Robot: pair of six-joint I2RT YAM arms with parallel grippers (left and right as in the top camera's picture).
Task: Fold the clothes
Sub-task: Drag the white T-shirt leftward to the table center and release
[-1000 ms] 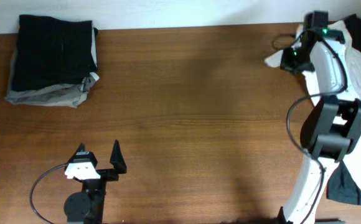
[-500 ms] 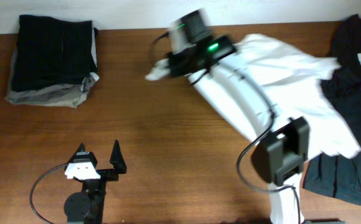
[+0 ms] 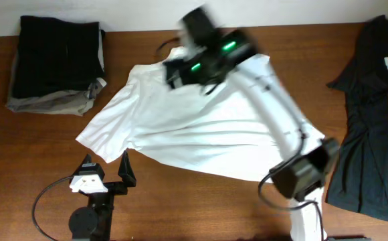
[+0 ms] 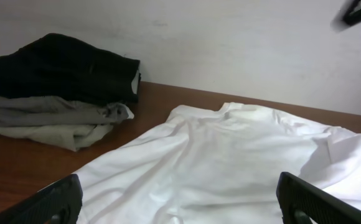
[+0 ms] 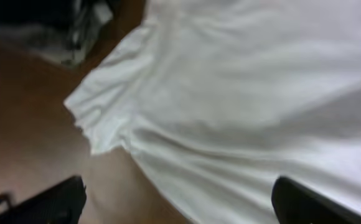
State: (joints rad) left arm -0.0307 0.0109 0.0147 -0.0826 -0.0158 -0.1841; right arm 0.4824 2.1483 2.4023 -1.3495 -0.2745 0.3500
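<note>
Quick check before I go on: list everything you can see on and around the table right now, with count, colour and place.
T-shirt: one, white, spread wrinkled across the middle of the table.
folded stack: one pile, black on top with grey beneath, far left corner of the table.
dark garment: at least one, black with white lettering, unfolded at the right edge, partly out of frame.
table: one, brown wood, under everything.
left gripper: one, black fingers, open, near left, by the T-shirt's near-left corner.
right gripper: one, black fingers, open, blurred in the overhead view, above the T-shirt's far side.
</note>
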